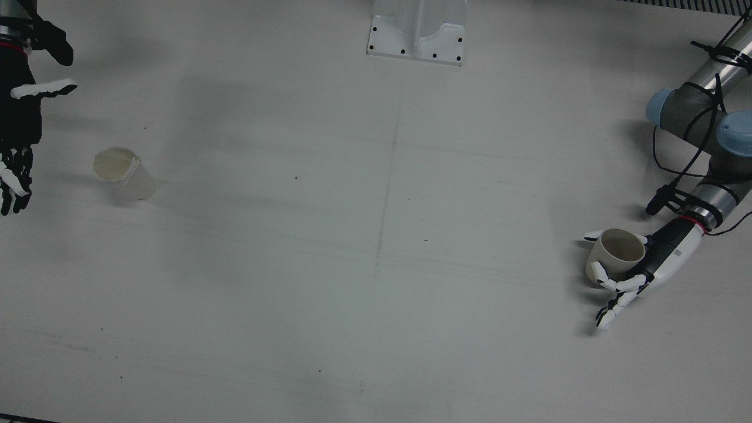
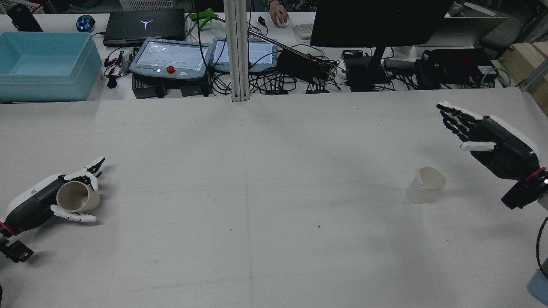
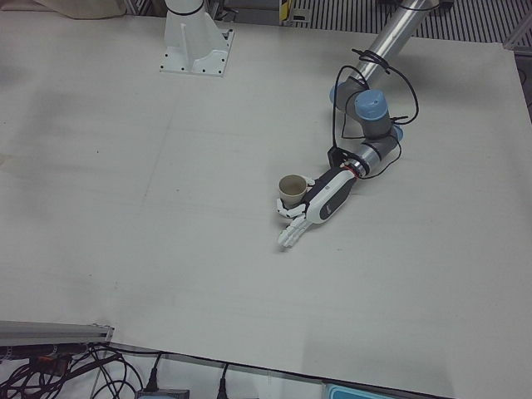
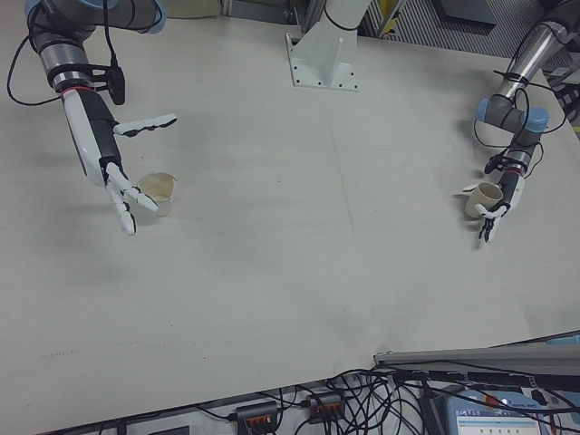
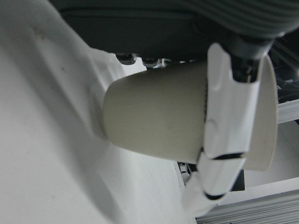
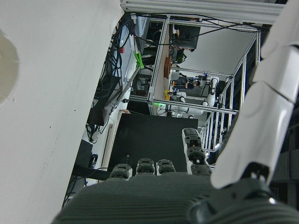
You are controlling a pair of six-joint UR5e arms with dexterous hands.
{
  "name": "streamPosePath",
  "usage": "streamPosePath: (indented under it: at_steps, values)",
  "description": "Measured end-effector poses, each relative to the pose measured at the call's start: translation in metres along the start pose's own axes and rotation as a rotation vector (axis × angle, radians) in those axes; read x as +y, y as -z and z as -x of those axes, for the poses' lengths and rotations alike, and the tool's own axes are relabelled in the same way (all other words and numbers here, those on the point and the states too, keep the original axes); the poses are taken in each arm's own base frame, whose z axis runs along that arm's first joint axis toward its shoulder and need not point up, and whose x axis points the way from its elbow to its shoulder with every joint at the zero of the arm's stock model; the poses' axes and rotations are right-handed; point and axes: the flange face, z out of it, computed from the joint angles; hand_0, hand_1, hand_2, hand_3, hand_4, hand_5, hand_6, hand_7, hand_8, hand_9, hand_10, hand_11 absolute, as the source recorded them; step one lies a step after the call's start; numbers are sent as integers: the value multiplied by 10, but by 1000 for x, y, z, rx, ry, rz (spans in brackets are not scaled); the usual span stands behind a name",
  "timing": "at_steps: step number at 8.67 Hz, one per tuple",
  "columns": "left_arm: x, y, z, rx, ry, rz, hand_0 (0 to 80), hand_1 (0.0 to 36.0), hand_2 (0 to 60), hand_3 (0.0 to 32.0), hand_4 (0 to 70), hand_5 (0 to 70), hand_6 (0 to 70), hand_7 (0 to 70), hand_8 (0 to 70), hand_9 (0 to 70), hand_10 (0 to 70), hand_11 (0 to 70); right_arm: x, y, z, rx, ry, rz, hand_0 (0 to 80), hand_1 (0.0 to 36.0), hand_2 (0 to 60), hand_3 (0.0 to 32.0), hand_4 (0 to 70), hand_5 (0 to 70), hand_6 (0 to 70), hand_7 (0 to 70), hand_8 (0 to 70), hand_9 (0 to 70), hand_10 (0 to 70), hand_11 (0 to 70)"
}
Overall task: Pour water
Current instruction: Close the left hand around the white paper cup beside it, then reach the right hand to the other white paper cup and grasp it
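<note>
A beige paper cup (image 1: 615, 252) (image 2: 77, 196) (image 3: 291, 189) (image 4: 487, 196) stands upright well in from the table's edges on my left arm's side. My left hand (image 1: 646, 267) (image 2: 47, 201) (image 3: 320, 199) is wrapped around it, with the thumb on one side and one finger curled against the wall (image 5: 229, 116). The other fingers stretch out past the cup. A translucent plastic cup (image 1: 120, 170) (image 2: 424, 184) (image 4: 156, 192) stands on the opposite side. My right hand (image 1: 17, 135) (image 2: 488, 137) (image 4: 104, 159) hovers beside and above it, open, fingers spread, holding nothing.
The white arm pedestal (image 1: 418, 32) is bolted at the table's back middle. Beyond the far edge in the rear view are a blue bin (image 2: 43, 64), teach pendants (image 2: 171, 57), a metal post (image 2: 237, 51), a monitor and cables. A person's hand (image 2: 278, 13) rests there.
</note>
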Motion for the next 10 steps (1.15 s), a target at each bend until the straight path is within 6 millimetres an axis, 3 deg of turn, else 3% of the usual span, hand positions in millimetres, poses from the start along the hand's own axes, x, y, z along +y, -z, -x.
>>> streamPosePath:
  at_steps: [4, 5, 6, 8, 9, 10]
  values:
    - [9, 0, -10, 6, 90, -34, 800, 360, 600, 0, 484, 700, 33, 112, 25, 10, 43, 107, -1, 2, 4, -9, -9, 11, 514, 185, 85, 0, 73, 113, 0, 69, 43, 36, 8, 32]
    - [18, -1, -16, 6, 116, -40, 800, 360, 600, 0, 500, 700, 38, 119, 27, 13, 41, 104, -6, 4, 4, -9, -12, 10, 507, 180, 96, 0, 82, 105, 0, 67, 42, 31, 11, 35]
    - [27, -2, -20, 6, 133, -39, 800, 360, 600, 0, 503, 700, 39, 122, 27, 15, 39, 100, -19, 5, 1, -5, -11, 6, 517, 198, 139, 0, 100, 104, 0, 73, 43, 31, 11, 36]
    - [44, 7, -31, 3, 147, -37, 800, 360, 600, 0, 483, 700, 42, 123, 27, 15, 39, 101, -79, 12, -11, 2, -12, 3, 565, 275, 308, 0, 183, 147, 0, 104, 42, 33, 0, 5]
    - [48, 14, -35, 2, 153, -39, 800, 360, 600, 0, 454, 700, 37, 121, 27, 14, 39, 103, -121, 19, -23, 18, -8, -9, 590, 289, 258, 0, 113, 143, 0, 92, 39, 24, 0, 0]
    - [49, 19, -37, 2, 159, -42, 800, 360, 600, 0, 439, 700, 34, 120, 27, 14, 38, 100, -151, 27, -35, 43, 1, -23, 594, 269, 125, 0, 13, 118, 0, 67, 37, 15, 0, 0]
